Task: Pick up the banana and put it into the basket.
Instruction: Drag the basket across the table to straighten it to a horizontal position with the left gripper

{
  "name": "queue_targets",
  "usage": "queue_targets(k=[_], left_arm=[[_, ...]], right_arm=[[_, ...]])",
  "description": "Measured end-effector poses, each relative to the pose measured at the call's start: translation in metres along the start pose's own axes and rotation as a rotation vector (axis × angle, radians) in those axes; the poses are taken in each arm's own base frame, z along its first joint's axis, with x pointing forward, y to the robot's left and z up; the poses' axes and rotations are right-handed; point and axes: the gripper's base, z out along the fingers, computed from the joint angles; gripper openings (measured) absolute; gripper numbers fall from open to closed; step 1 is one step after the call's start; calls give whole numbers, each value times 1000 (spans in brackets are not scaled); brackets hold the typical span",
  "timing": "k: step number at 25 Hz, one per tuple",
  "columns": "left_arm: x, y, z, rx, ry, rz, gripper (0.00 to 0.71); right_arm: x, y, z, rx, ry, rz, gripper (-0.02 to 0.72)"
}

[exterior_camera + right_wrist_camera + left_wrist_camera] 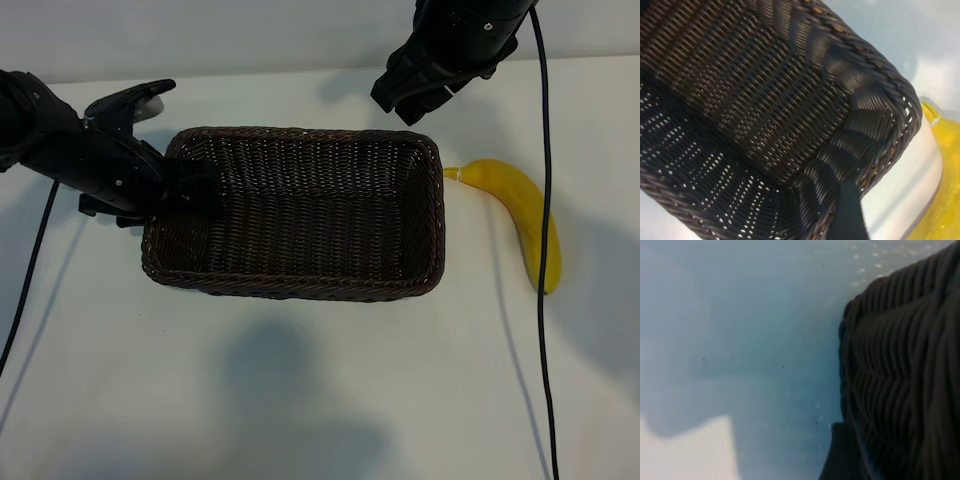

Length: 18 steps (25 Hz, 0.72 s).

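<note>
We see the basket (300, 215) in the middle of the white table (300, 400), its long side running across the exterior view. Nothing lies inside it; the woven floor and sloping walls are bare.

The banana (525, 215) lies on the table just beside the basket's right end, outside it. Its pale stem tip points toward the basket's far right corner and nearly touches the rim, and its body curves away toward the near side. A black cable (543, 300) crosses over it in the exterior view. In the right wrist view the banana (940, 190) shows as a yellow patch past the basket's rounded corner (890, 125).

The left gripper (185, 190) sits at the basket's left end, reaching over the rim, with its wrist camera mount standing off beyond the far left corner. From the exterior view its jaws look spread, with nothing between them that we can make out; we cannot tell whether a finger touches the wicker. The left wrist view gives only the outer weave (905, 380) close up beside bare table.

The right gripper (425, 85) hangs above the basket's far right corner, apart from the rim and from the banana. Its jaws stand wide and hold nothing; one dark finger (850, 210) shows in its wrist view over the basket's wall.
</note>
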Motion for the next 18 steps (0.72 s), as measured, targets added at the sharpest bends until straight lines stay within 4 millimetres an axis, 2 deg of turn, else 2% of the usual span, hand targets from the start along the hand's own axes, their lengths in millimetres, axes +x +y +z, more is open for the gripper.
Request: queue_targets(k=[11, 18], left_arm=[[2, -3, -22, -49, 13, 46, 599], [-2, -15, -60, -48, -77, 93, 596]], right_arm=[[0, 0, 0, 0, 0, 2, 553], [0, 0, 0, 0, 0, 2, 553]])
